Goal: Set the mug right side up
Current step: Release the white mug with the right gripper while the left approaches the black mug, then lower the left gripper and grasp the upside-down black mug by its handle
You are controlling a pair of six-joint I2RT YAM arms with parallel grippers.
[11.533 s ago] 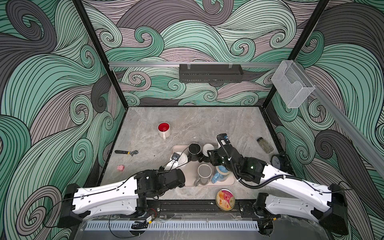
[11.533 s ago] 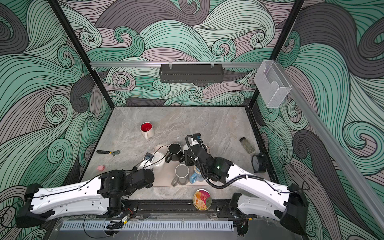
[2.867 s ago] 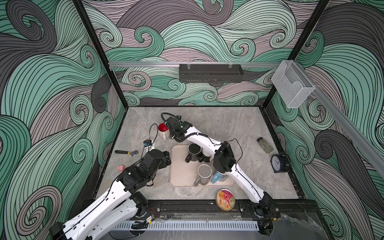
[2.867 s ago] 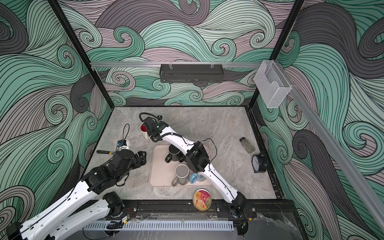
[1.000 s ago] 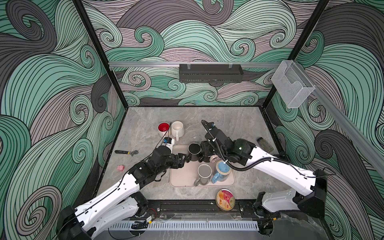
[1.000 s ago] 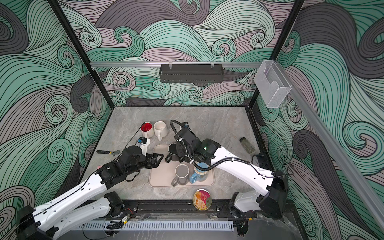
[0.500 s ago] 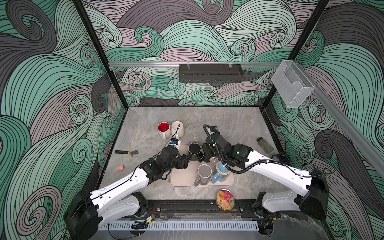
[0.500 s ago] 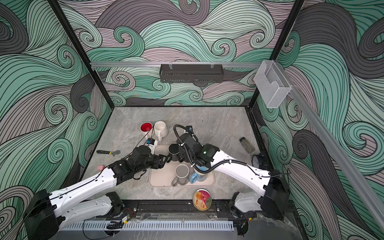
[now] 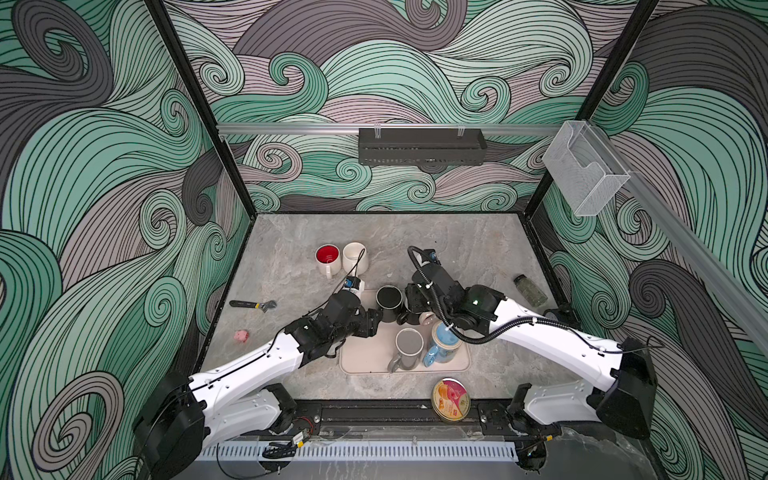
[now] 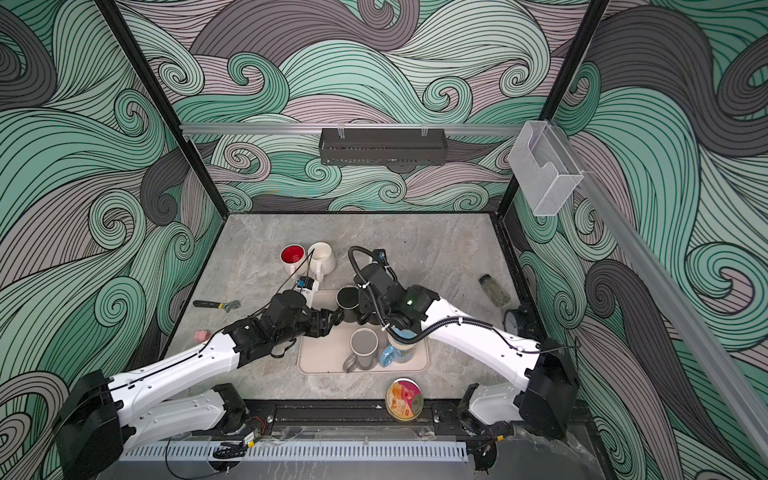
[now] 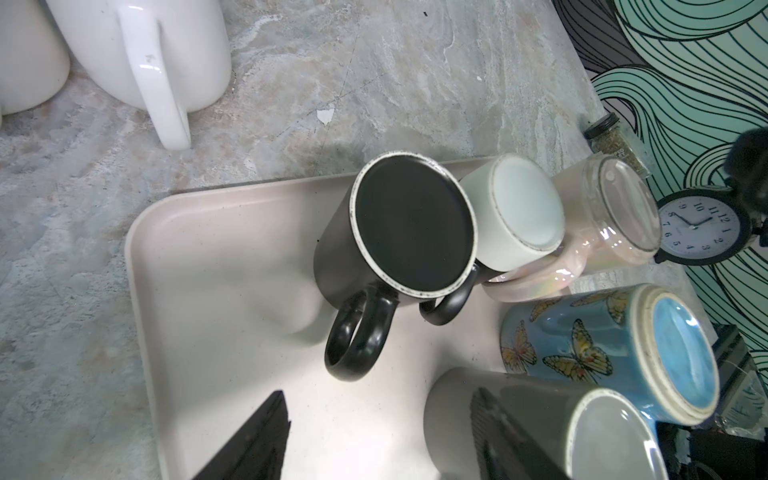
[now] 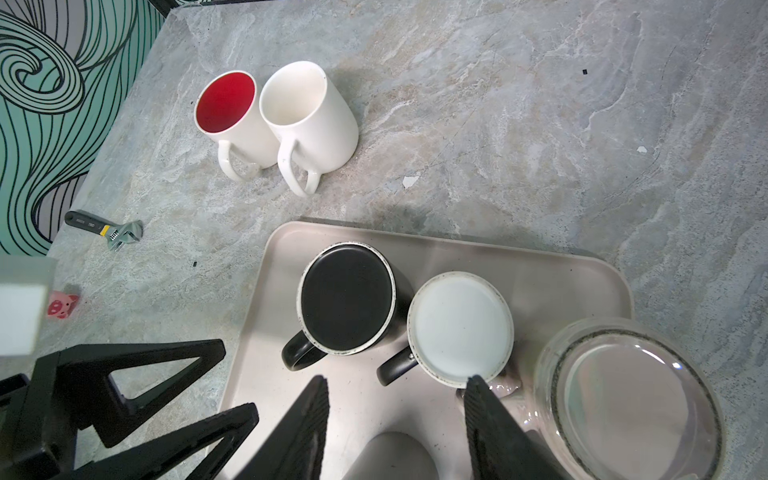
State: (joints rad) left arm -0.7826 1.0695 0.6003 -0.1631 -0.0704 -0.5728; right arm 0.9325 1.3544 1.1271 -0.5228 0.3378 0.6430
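Observation:
Several mugs stand upside down on a beige tray (image 9: 361,361). A black mug (image 11: 411,224) (image 12: 347,297) (image 9: 389,299) sits at the tray's far left, its handle (image 11: 357,340) pointing at my left gripper (image 11: 379,392) (image 9: 376,322), which is open and just short of it. A white-based mug with a dark handle (image 12: 459,328) stands beside the black one. My right gripper (image 12: 397,377) (image 10: 365,311) hovers open above that handle and touches nothing.
On the tray also stand a grey mug (image 9: 409,345), a blue butterfly mug (image 9: 442,345) and a glass mug (image 12: 631,399). A red-lined mug (image 9: 327,255) and a white mug (image 9: 354,253) stand upright behind the tray. A wrench (image 9: 253,305), pink pig (image 9: 241,336), spice jar (image 9: 530,289), clock (image 11: 702,224) and tin (image 9: 451,399) lie around.
The white mug has left the tray and stands upright beside the red-lined one. My left gripper has advanced to the black mug and opened wider. The right gripper has come back over the tray.

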